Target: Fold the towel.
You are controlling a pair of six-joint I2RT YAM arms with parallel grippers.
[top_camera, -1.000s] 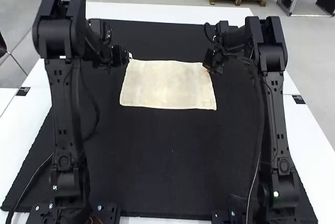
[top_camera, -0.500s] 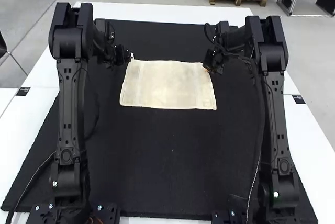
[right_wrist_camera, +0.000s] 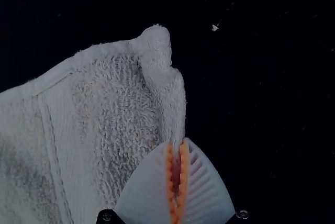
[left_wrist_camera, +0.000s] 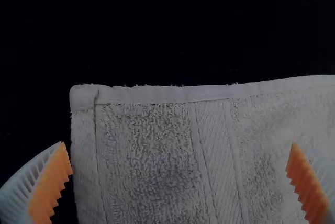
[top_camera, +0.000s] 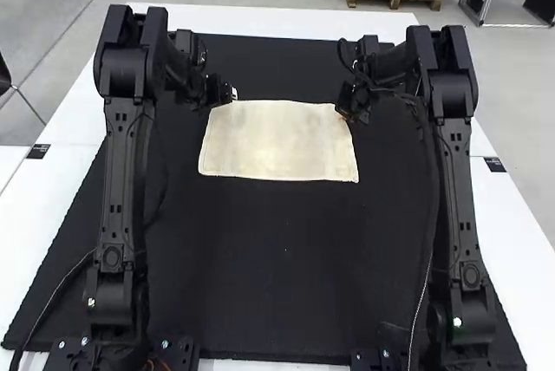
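The towel (top_camera: pixel 278 141) lies spread on the mat (top_camera: pixel 286 258), toward 12 o'clock in the high view. The right end effector (right_wrist_camera: pixel 177 141) pinches its side edge near the 2 o'clock corner, while the left end effector (left_wrist_camera: pixel 179 145) straddles the 10 o'clock corner, open, presumably so both can carry the far edge evenly toward 6 o'clock.

Black arms (top_camera: pixel 124 206), slotted links (top_camera: pixel 457 189), dark cables (top_camera: pixel 339 48), silvery screws (top_camera: pixel 91 302), one seemingly greenish, white ribbed fingers (right_wrist_camera: pixel 146 187), toothed orange pads (left_wrist_camera: pixel 52 182)

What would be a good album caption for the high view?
Two robot arms at the far corners of a spread cream towel on a black mat.
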